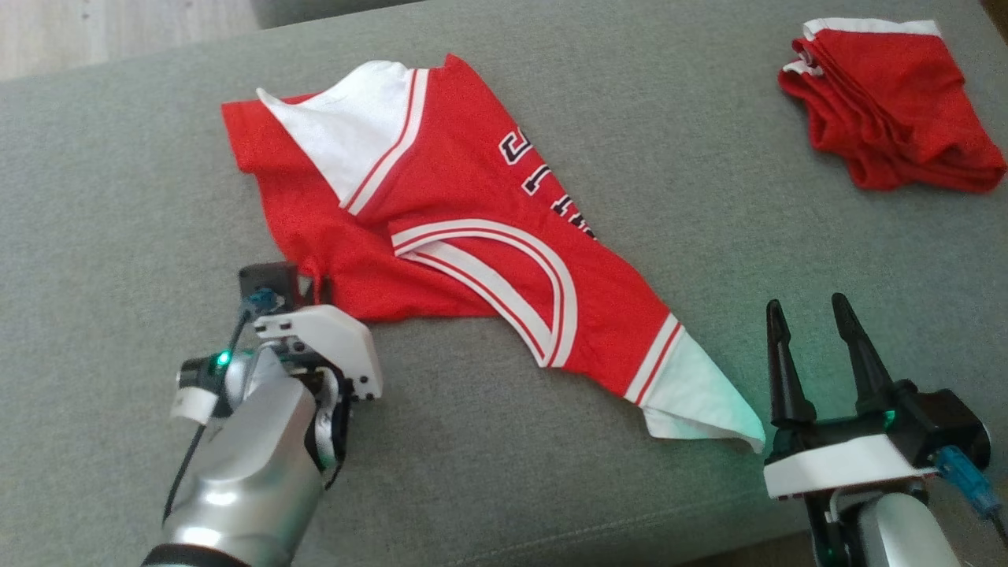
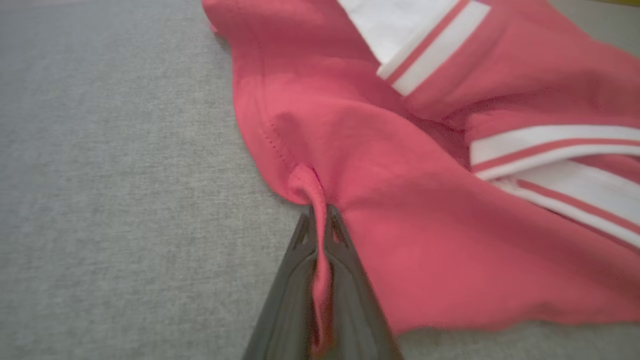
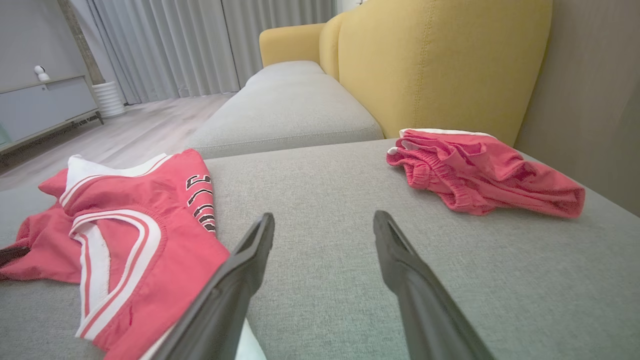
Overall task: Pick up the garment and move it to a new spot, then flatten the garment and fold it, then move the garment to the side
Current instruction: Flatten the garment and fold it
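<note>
Your L claw is clamped on a pinch of the jersey's red hem at its near-left corner. Cloth bunches btw the fingers, so the grip looks deep enough to lift w/o slipping. R claw is wide open, holding nothing, just right of the white sleeve tip. It's prob. staged to take that 2nd corner so the jersey hangs spread, not in a lump.

Jersey lies crumpled, diagonal across the sofa, far-left to near-right.

Room: bare cushion left of it and mid-right. Far right is taken by folded shorts, well apart from the jersey. Yellow backrest bounds that far-right side. Watch the near edge, since the sleeve tip and R claw both sit close to it.
</note>
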Controlling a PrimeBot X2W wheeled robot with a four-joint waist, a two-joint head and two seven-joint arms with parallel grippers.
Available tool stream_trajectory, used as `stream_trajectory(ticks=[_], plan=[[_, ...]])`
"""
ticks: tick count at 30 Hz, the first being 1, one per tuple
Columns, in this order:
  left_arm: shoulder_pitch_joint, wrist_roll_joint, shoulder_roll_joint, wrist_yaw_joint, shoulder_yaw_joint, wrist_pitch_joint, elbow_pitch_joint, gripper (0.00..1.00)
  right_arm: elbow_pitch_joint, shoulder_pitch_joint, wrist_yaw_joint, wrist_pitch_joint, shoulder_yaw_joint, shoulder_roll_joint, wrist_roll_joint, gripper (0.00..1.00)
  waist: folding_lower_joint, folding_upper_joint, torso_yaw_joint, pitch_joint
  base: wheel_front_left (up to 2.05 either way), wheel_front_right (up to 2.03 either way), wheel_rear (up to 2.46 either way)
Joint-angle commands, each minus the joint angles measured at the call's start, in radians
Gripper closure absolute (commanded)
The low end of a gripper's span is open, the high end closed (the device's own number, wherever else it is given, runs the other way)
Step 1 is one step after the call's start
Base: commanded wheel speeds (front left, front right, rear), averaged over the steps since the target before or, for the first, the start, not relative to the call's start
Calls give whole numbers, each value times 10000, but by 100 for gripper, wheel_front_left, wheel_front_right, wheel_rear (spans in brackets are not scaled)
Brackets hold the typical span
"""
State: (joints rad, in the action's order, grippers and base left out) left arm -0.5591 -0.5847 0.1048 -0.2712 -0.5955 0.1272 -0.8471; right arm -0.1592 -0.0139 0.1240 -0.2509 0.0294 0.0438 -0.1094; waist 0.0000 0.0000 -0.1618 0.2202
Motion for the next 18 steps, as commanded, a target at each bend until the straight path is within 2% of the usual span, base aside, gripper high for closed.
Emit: stream_trajectory(ticks=[1,5,9,13,14,18], plan=[[98,-50,39,116,57,-140,94,100,250,-314,67,-109,206,64,-76,0,0,0,90,-55,0,0,0],[405,-30,42,146,-54,81,651,100,224,-227,67,-109,111,64,-81,0,0,0,327,-241,0,0,0],[1161,-108,377,-211,126,377,1817,100,212,-61,67,-109,15,64,-137,0,0,0,583,-493,0,0,0],[2317,-151,1092,-872,362,249,3728,100,253,123,67,-109,-114,64,-178,0,0,0,867,-657,0,0,0],[2962,-158,1545,-1261,474,-8,4800,100,271,192,67,-109,-128,64,-181,0,0,0,991,-685,0,0,0],[4100,-181,2355,-1966,622,-711,6689,100,312,229,67,-109,-183,64,-198,0,0,0,1208,-642,0,0,0]])
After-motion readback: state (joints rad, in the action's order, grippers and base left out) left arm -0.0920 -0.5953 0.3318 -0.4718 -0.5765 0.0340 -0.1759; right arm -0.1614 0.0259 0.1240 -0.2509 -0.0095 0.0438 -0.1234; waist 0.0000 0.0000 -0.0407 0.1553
